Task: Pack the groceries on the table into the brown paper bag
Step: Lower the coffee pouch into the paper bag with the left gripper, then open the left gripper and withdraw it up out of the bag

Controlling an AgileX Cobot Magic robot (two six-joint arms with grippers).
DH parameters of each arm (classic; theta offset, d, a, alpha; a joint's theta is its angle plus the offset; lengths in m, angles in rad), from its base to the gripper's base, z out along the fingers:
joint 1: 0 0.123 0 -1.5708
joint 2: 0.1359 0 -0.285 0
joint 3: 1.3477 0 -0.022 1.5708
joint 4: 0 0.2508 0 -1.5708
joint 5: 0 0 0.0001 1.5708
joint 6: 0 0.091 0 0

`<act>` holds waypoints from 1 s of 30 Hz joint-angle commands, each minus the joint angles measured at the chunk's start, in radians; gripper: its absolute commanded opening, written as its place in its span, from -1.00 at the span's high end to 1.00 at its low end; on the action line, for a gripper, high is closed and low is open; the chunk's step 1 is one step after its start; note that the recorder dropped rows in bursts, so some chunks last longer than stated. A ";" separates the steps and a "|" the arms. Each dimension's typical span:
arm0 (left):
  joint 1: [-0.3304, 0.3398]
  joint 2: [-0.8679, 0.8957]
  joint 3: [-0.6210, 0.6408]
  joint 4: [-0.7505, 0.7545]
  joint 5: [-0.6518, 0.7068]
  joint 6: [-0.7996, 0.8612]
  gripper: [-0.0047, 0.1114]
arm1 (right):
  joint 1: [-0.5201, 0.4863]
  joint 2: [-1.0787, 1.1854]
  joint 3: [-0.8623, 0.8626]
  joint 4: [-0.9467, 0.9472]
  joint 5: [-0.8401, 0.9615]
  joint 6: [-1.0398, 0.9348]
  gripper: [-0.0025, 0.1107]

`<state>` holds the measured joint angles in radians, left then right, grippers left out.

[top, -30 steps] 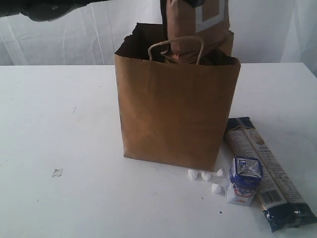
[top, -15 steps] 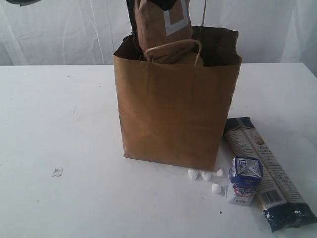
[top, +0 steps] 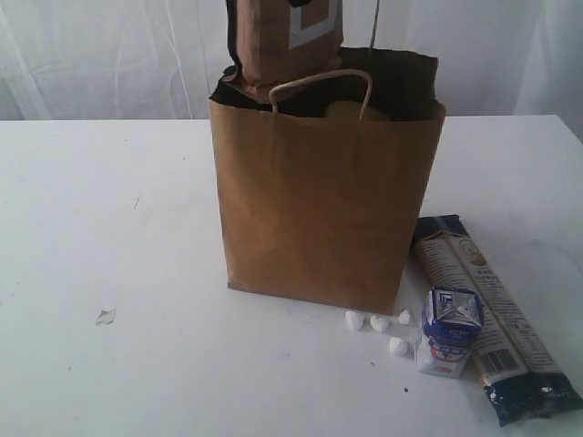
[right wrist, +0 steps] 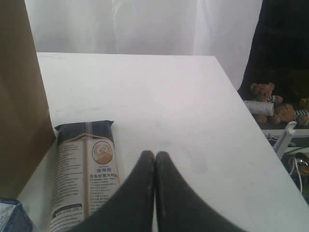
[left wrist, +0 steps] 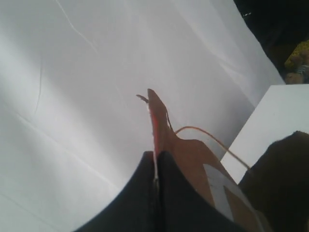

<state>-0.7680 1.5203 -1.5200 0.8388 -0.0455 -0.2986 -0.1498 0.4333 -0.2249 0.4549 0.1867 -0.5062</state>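
The brown paper bag (top: pixel 323 200) stands upright mid-table. Over its back left corner hangs the brown-red pouch (top: pixel 282 41), its lower end at the bag's rim. My left gripper (left wrist: pixel 155 154) is shut on the pouch's (left wrist: pixel 193 159) thin top edge. A yellowish item (top: pixel 351 111) shows inside the bag. Right of the bag lie the small blue-white carton (top: pixel 448 330) and the long dark-blue-and-cream packet (top: pixel 487 314). My right gripper (right wrist: pixel 155 155) is shut and holds nothing, above the table beside the packet (right wrist: pixel 82 174). The jar and can are hidden.
Several small white crumbs (top: pixel 378 325) lie in front of the bag, and one scrap (top: pixel 106 316) sits at the left front. The white table (top: pixel 109 228) ends at a right edge (right wrist: pixel 241 106) with clutter beyond it.
The pouch has swung left across the bag's mouth, from its right side to its back left corner, and tilted. The items on the table have not moved.
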 commanded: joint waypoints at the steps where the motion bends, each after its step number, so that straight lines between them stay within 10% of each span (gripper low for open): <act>1: -0.002 -0.012 -0.005 0.014 0.108 0.010 0.92 | 0.001 0.002 0.005 0.004 -0.013 -0.005 0.96; 24: -0.002 -0.006 -0.005 -0.249 0.214 0.003 0.92 | 0.001 0.002 0.005 0.004 -0.012 0.015 0.96; 30: -0.002 -0.002 -0.005 -0.313 0.212 0.003 0.51 | 0.001 0.002 0.005 0.004 -0.012 0.015 0.96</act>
<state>-0.7680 1.5221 -1.5200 0.5697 0.1795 -0.2903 -0.1498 0.4333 -0.2249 0.4549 0.1847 -0.4932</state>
